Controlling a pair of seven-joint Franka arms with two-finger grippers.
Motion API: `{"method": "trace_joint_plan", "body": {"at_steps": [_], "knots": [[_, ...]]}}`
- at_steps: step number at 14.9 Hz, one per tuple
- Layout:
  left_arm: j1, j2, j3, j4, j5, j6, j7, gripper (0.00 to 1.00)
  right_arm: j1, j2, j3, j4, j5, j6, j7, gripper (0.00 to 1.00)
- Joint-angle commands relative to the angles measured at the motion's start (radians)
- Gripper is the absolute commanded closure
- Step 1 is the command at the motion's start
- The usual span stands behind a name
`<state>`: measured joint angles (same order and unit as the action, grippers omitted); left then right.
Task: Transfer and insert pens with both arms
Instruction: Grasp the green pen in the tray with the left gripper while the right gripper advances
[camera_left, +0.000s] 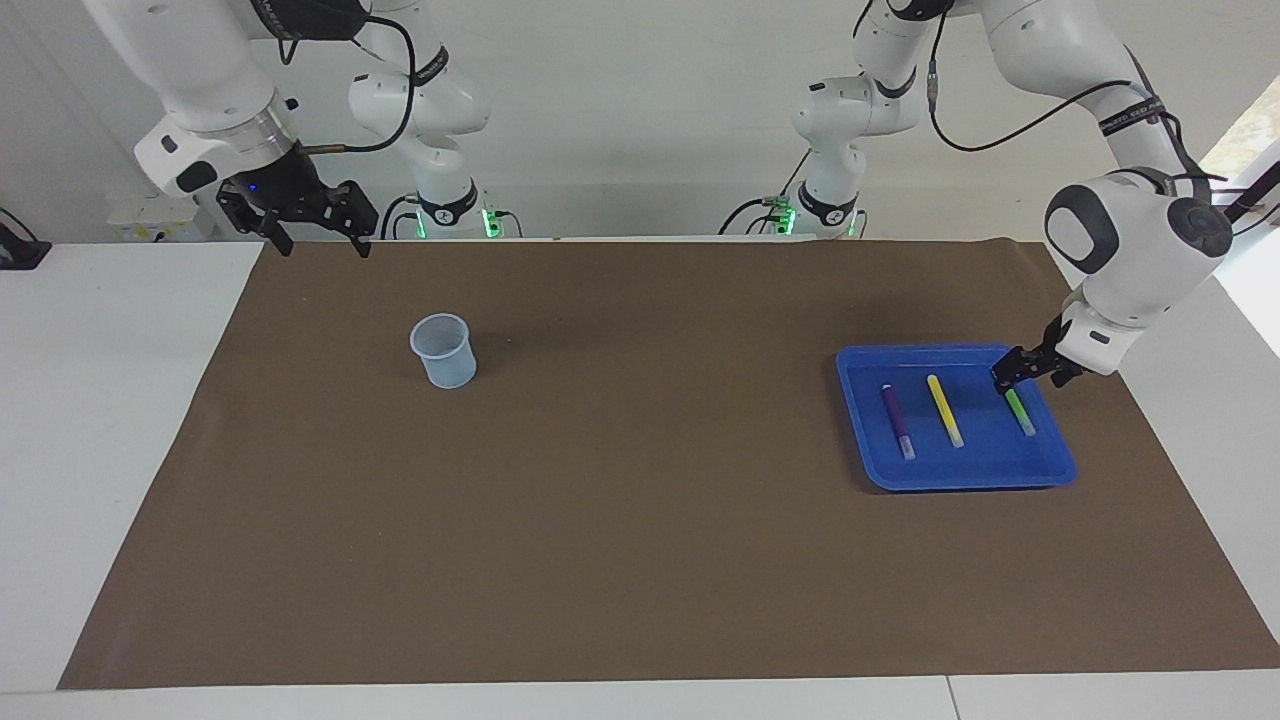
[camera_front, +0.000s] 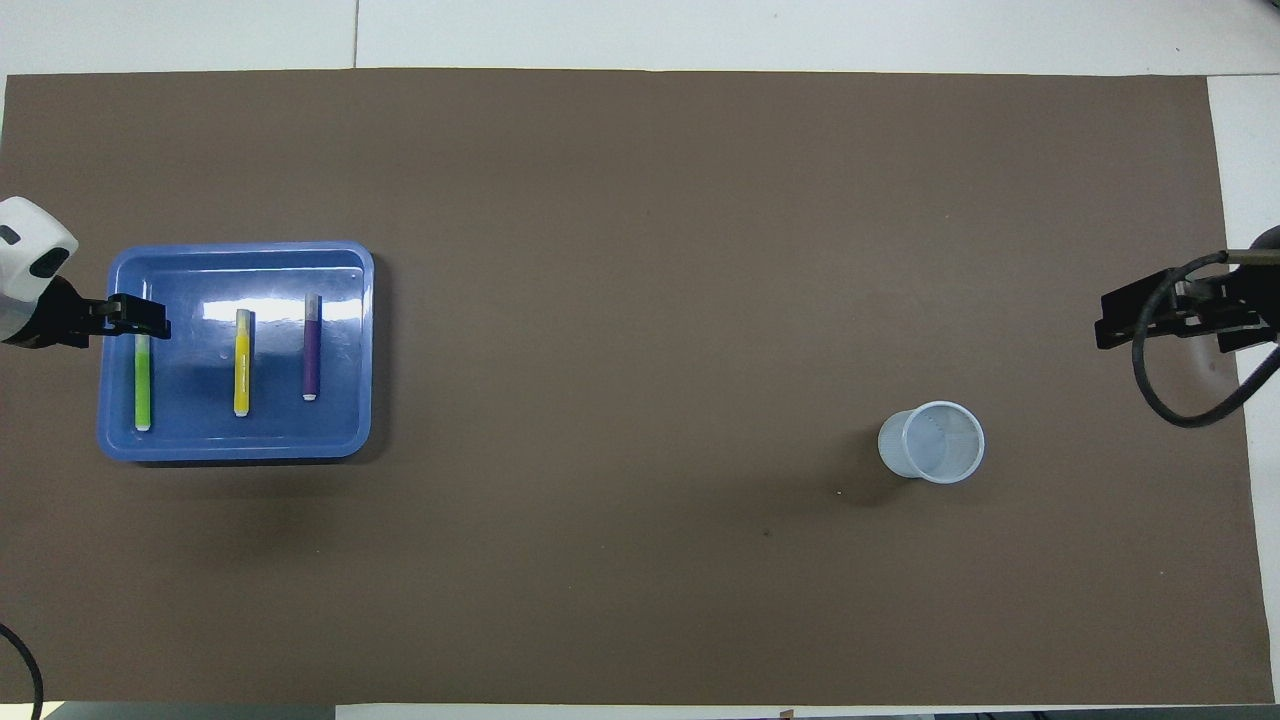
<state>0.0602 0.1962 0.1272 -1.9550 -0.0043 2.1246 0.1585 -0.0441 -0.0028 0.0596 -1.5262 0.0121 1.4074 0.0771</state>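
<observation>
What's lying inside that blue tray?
The blue tray holds three pens side by side, apart: a purple pen, a yellow pen and a green pen. The left gripper, open, covers the green pen's end nearer to the robots.

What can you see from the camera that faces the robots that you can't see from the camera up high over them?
Only the facing view shows most of the two tall white arms, with their bases and cables, and the open right gripper waiting high at the mat's edge.

Only the overhead view shows straight down into the cup.

Both show the blue tray with the purple pen, yellow pen and green pen lying in it, and the open left gripper at the green pen's end nearer the robots.
</observation>
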Motion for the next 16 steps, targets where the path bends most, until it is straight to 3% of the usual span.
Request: {"method": "trace_joint_plan", "body": {"at_steps": [1, 7, 11, 14, 16], "knots": [[0.007, 0.009, 0.002, -0.032, -0.009, 0.051, 0.019, 0.0, -0.014, -0.02, 0.009, -0.035, -0.005, 0.008, -0.028, 0.0], [0.01, 0.083, 0.0, -0.028, -0.009, 0.113, 0.021, 0.0, 0.001, -0.034, 0.052, -0.046, 0.019, -0.044, -0.027, 0.0], [0.035, 0.117, 0.0, -0.027, -0.011, 0.123, 0.023, 0.0, -0.02, -0.04, 0.052, -0.069, 0.228, -0.039, -0.016, 0.0], [0.035, 0.118, 0.0, -0.028, -0.011, 0.121, 0.019, 0.0, -0.019, -0.059, 0.052, -0.103, 0.3, -0.028, -0.014, 0.0], [0.035, 0.12, 0.0, -0.028, -0.011, 0.12, 0.019, 0.0, -0.016, -0.088, 0.052, -0.172, 0.376, 0.042, -0.013, 0.0]]}}
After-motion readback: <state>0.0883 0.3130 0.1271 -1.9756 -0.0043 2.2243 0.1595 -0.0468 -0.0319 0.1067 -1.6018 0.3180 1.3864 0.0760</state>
